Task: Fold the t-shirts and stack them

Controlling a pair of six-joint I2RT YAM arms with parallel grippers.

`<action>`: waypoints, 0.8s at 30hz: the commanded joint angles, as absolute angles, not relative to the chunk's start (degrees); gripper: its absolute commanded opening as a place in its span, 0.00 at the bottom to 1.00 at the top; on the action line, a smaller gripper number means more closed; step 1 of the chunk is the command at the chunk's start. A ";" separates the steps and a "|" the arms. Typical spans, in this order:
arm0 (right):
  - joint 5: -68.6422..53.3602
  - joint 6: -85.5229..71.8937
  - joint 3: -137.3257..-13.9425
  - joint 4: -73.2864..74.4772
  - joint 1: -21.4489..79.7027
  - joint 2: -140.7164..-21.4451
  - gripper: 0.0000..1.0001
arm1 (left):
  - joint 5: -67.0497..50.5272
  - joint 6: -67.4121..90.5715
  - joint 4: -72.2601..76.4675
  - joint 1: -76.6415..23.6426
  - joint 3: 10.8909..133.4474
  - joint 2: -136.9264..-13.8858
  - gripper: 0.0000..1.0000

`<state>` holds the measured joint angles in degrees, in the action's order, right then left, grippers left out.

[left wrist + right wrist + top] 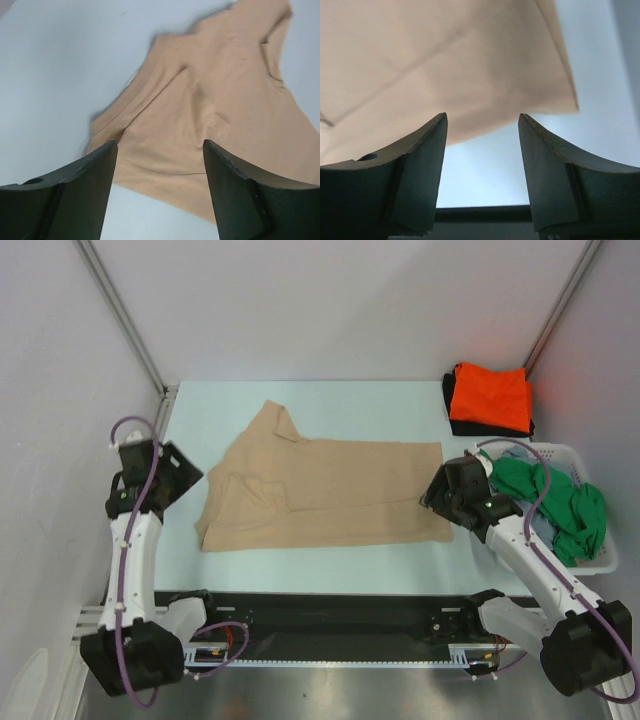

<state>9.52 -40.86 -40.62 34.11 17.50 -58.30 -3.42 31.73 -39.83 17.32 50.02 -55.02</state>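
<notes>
The tan shirt (320,490) lies flat in the middle of the bench (330,400). The left jaws and the right jaws are both spread, holding nothing, each near one shirt end.

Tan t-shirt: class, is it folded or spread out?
Partly folded: the tan t-shirt lies flat with its near side turned over and one sleeve sticking out.

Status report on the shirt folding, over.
Left gripper open, right gripper open, both empty. Tan t-shirt flat on table between them. Nothing on top of it.
</notes>
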 commanded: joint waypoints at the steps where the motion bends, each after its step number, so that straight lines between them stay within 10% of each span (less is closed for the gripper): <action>1: 12.13 -37.80 -47.36 29.47 19.24 -60.29 0.63 | 2.64 26.02 -35.34 7.75 59.74 -62.64 0.75; 11: 13.54 -37.80 -29.46 0.66 31.28 -55.38 0.64 | -11.85 24.16 -22.24 7.03 90.48 -100.08 0.74; 19: 0.62 -36.65 -10.83 -17.48 32.96 -41.76 0.98 | -18.27 27.07 -25.99 4.57 129.81 -135.84 0.72; 24: -8.58 -38.76 -7.04 -22.67 26.82 -39.98 1.00 | -17.84 30.31 -23.48 3.87 140.90 -149.31 0.76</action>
